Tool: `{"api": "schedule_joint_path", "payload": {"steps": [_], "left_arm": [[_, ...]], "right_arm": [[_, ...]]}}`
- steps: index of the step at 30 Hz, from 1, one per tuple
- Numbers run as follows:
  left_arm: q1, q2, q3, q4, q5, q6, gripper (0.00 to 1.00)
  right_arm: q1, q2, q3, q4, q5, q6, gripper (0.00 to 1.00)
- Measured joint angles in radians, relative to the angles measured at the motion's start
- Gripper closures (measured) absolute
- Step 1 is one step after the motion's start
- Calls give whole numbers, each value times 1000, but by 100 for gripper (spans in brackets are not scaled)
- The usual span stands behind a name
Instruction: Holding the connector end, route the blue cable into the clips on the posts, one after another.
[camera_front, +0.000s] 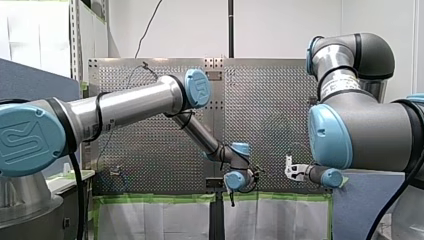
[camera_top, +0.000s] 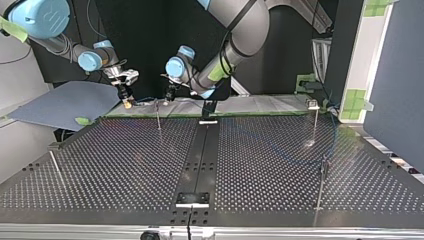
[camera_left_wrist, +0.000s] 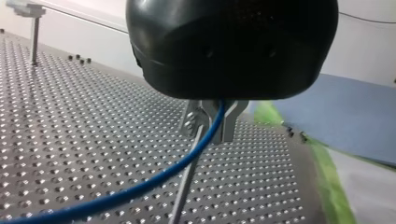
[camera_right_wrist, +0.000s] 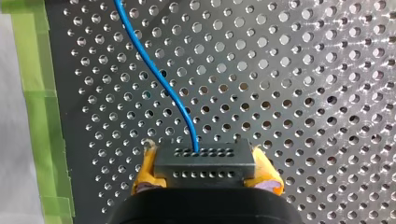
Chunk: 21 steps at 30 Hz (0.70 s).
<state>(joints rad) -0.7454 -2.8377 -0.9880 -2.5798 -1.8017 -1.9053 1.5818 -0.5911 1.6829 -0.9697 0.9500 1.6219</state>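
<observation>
Front view: my left arm (camera_front: 130, 102) reaches over the perforated metal counter (camera_front: 280, 110) to its middle. My right arm (camera_front: 350, 130) comes in at the counter's side edge. Both sets of jaws are too small here, so I cannot tell their state.

Top view: the right jaws hang over the counter's far edge with their yellow pads (camera_top: 128, 104) showing. The left jaws are near them along the same edge. A thin blue cable (camera_top: 146, 98) runs between the two. A thin metal post (camera_top: 158, 114) stands at the far edge, just beside the left jaws. Other posts (camera_top: 315, 120) stand nearer the side edges.

Left wrist view: the metal fingers (camera_left_wrist: 233, 123) stick out below the black body. The blue cable passes between them and sweeps off over the counter. The thin metal post rises right up to them. I cannot tell whether the left jaws pinch the cable or ride loose on it.

Right wrist view: the right jaws are clamped on a dark grey rectangular connector (camera_right_wrist: 204, 165), with a yellow pad on each side. The blue cable leaves the connector and curves away over the counter. Green tape (camera_right_wrist: 42, 116) lines the counter's edge.
</observation>
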Motion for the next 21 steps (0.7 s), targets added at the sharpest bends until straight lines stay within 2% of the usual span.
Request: {"api": "schedule_joint_path", "payload": {"steps": [6, 12, 21], "left_arm": [[8, 0, 16, -5, 13, -4, 100], [14, -1, 21, -6, 36, -19, 100], [36, -2, 54, -14, 78, -73, 100]], "right_arm": [[1, 0, -6, -3, 0, 11, 100], [2, 0, -17, -1, 1, 13, 100], [4, 1, -31, 1, 0, 21, 100]]}}
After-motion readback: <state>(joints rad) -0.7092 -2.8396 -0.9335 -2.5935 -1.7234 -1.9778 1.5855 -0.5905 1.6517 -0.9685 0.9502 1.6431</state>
